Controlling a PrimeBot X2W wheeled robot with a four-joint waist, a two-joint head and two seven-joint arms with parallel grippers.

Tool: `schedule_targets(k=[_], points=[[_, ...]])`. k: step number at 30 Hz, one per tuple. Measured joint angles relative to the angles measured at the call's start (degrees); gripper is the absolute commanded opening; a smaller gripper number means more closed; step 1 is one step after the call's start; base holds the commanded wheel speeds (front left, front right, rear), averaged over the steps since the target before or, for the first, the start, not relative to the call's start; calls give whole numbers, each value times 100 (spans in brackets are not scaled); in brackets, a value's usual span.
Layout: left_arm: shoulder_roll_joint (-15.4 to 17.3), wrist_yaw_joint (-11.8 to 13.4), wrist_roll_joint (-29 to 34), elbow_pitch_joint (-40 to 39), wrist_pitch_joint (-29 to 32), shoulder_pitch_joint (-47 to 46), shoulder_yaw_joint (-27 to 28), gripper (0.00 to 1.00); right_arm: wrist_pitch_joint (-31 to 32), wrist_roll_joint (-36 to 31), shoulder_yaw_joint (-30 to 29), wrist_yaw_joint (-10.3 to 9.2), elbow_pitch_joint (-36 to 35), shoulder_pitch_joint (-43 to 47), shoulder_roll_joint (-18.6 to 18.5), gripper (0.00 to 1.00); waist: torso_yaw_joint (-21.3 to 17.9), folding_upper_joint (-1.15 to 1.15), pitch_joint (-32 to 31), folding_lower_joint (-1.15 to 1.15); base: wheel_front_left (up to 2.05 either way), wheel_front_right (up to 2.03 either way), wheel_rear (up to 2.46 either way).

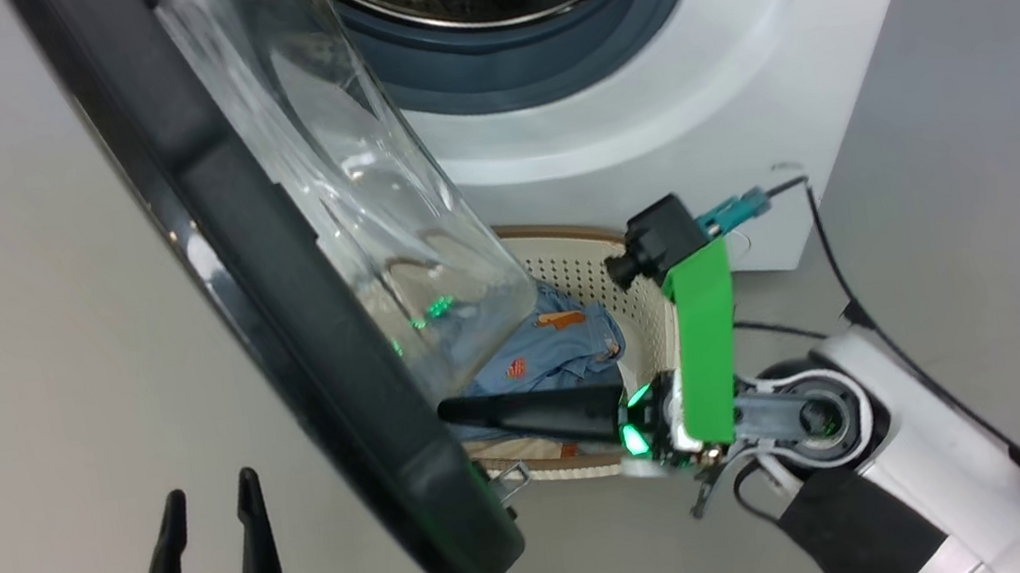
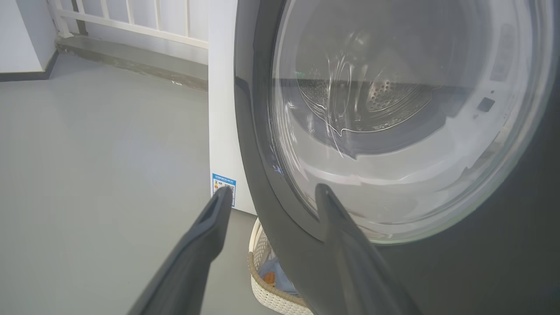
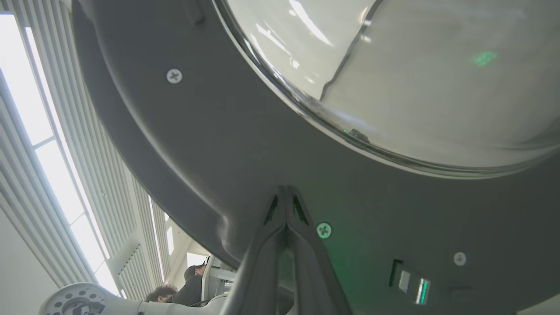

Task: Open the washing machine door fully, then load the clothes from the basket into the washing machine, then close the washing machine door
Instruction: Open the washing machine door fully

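Pushing looks to be the purpose here: the right gripper (image 1: 444,411) has its two long fingers pressed shut into a single wedge with nothing between them. The tips seem to rest on the dark inner face of the washing machine door (image 1: 288,289), low down near its free edge. Closed fingers give a stiff point for shoving a panel that offers nothing to pinch. In the right wrist view the joined tips (image 3: 286,192) sit on the plastic surround just below the bulging glass window (image 3: 415,78).

The door stands out from the washing machine (image 1: 648,124) on its left side, roughly edge-on to the head, so I judge it only partly swung and the opening step unfinished. The basket (image 1: 566,253) sits on the floor (image 1: 17,300) close to the washer's front, to the right of the door, with the blue clothes (image 1: 544,347) inside it.

The right forearm reaches in from the near right, wrist turned so the fingers point left, crossing over the basket's near rim. The left gripper (image 1: 210,485) hovers at the near left, fingers spread wide and empty, pointing toward the door's outer face, apart from it.
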Motion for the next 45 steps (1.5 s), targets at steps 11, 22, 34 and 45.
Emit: schedule_targets(k=[11, 22, 34, 45], points=[[1, -16, -58, 30, 0, 118, -35, 100, -535, 138, 413, 0, 218, 53, 5, 0, 117, 0, -197, 0, 0, 0, 0], [2, -27, -58, 60, 0, 142, -9, 100, -965, 218, 636, 0, 413, 53, 3, 0, 195, 0, -350, 0, 0, 0, 0], [5, -42, -55, 89, 0, 258, 163, 100, -1087, 300, 567, 0, 434, 70, 32, 0, 105, 0, -538, 0, 0, 0, 0], [15, -42, -22, 123, 0, 467, 408, 100, -1098, -84, -53, 0, -22, 461, -4, 0, -128, 0, -826, 0, 0, 0, 0]])
